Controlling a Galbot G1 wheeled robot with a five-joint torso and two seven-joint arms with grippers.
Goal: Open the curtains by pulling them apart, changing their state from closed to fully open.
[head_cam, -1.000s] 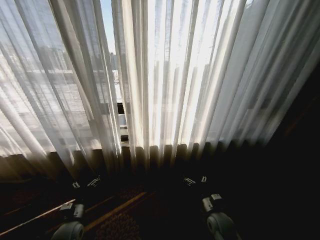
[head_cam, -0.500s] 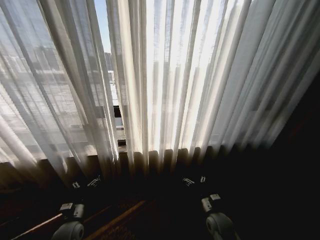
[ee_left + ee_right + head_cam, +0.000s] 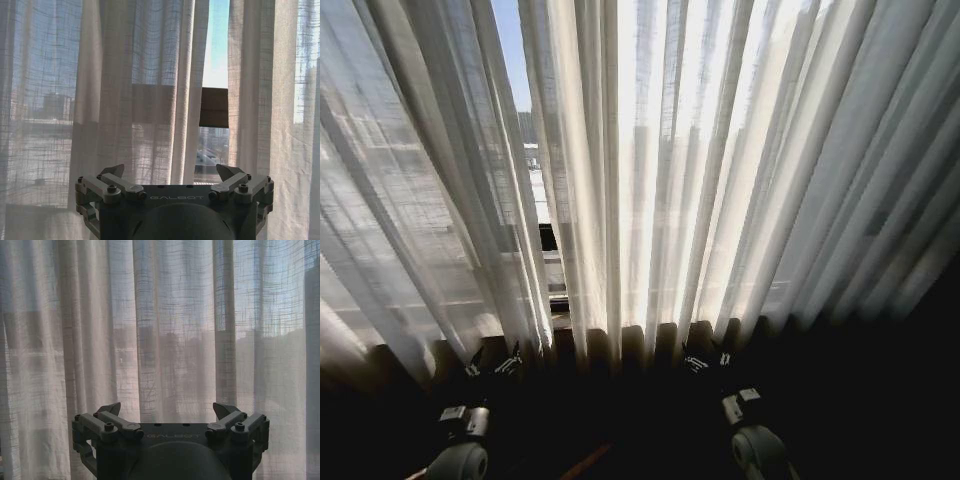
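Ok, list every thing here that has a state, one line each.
curtains: nearly closed, a narrow gap between the two panels, both hanging free.
left end effector: open, empty, facing the gap, not touching fabric.
right end effector: open, empty, facing the right panel, not touching fabric.

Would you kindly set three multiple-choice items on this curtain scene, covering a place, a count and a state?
1. Where is the narrow gap between the curtains?
A. in front of the left gripper
B. in front of the right gripper
C. there is none

2. How many sheer panels hang here?
A. one
B. two
C. four

3. The left gripper's fingers are:
A. spread, holding nothing
B. clamped on fabric
C. shut on a cord

Answers: 1 A, the left wrist view shows sky through the gap. 2 B, one panel hangs either side of the gap. 3 A, the fingers stand apart, short of the cloth.
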